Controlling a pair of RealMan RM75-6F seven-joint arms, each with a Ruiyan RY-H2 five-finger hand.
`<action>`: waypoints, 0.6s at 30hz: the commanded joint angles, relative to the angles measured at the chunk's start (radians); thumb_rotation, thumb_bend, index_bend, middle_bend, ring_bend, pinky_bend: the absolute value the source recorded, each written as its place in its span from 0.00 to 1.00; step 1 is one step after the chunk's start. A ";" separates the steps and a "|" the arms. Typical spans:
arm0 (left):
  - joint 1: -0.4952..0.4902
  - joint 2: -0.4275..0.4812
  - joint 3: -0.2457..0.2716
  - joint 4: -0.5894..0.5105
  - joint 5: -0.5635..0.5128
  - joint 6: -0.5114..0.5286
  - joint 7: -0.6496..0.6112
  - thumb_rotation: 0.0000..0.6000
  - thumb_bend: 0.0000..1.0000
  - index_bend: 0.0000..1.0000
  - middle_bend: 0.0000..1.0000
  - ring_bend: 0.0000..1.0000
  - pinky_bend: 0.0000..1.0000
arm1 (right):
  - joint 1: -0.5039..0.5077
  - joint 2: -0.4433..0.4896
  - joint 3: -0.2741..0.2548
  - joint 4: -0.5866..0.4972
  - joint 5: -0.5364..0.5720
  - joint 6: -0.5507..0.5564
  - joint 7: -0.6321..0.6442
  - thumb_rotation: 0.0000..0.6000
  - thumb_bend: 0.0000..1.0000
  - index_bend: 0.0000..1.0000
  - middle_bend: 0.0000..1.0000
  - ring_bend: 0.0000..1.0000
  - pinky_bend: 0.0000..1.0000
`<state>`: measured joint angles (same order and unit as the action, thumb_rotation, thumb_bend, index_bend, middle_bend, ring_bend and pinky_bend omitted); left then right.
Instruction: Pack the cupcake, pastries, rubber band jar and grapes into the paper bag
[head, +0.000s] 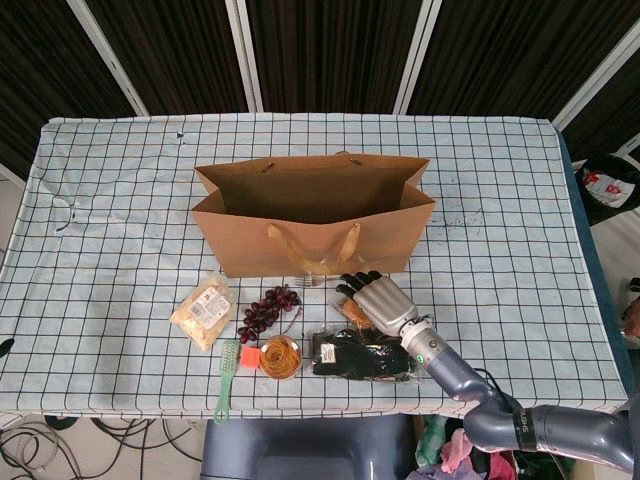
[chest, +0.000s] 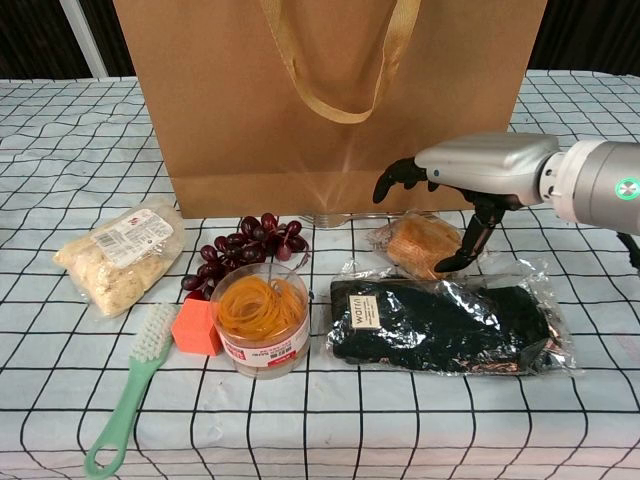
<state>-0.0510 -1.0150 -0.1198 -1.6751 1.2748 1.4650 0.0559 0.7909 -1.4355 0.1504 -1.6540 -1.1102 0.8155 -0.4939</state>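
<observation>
A brown paper bag (head: 313, 225) stood upright and open near the middle of a table covered in a white cloth with a dark grid (head: 120, 200). Its ribbon handle (chest: 337, 60) hung down the near face.

In front of the bag lay a row of things. Furthest left was a wrapped pastry with a printed label (chest: 120, 255). To its right sat a bunch of dark red grapes (chest: 245, 248), and just near of the grapes stood a clear jar of orange rubber bands (chest: 261, 318). A small orange block (chest: 197, 328) touched the jar's left side, and a pale green brush (chest: 130, 392) lay beside the block, handle pointing toward the near edge. Right of the jar lay a shiny clear packet holding something dark (chest: 445, 325). Just beyond that packet, close to the foot of the bag, rested a cupcake in clear wrap (chest: 422, 243).

The robot's right hand (chest: 470, 180) hovered directly above the cupcake, palm down, silver on the back with black fingers (chest: 398, 176) spread apart and curving downward, the thumb reaching down at the cupcake's right side. It held nothing. From where I stood I could not tell whether any fingertip touched the wrap. The left hand was out of sight in both views.
</observation>
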 joint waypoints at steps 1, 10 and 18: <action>0.000 0.000 -0.001 -0.001 -0.001 0.000 0.001 1.00 0.11 0.06 0.04 0.00 0.01 | 0.020 -0.011 -0.006 0.018 0.025 -0.018 -0.015 1.00 0.12 0.19 0.10 0.14 0.21; -0.001 -0.001 0.000 -0.001 -0.002 -0.002 0.005 1.00 0.11 0.06 0.04 0.00 0.01 | 0.064 -0.027 -0.022 0.067 0.083 -0.041 -0.048 1.00 0.12 0.19 0.10 0.14 0.21; -0.005 -0.002 0.004 -0.004 -0.003 -0.012 0.017 1.00 0.11 0.06 0.04 0.00 0.01 | 0.108 -0.012 -0.050 0.075 0.161 -0.058 -0.120 1.00 0.12 0.18 0.10 0.14 0.21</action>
<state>-0.0561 -1.0171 -0.1156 -1.6790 1.2722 1.4533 0.0729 0.8879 -1.4526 0.1085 -1.5792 -0.9654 0.7627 -0.6004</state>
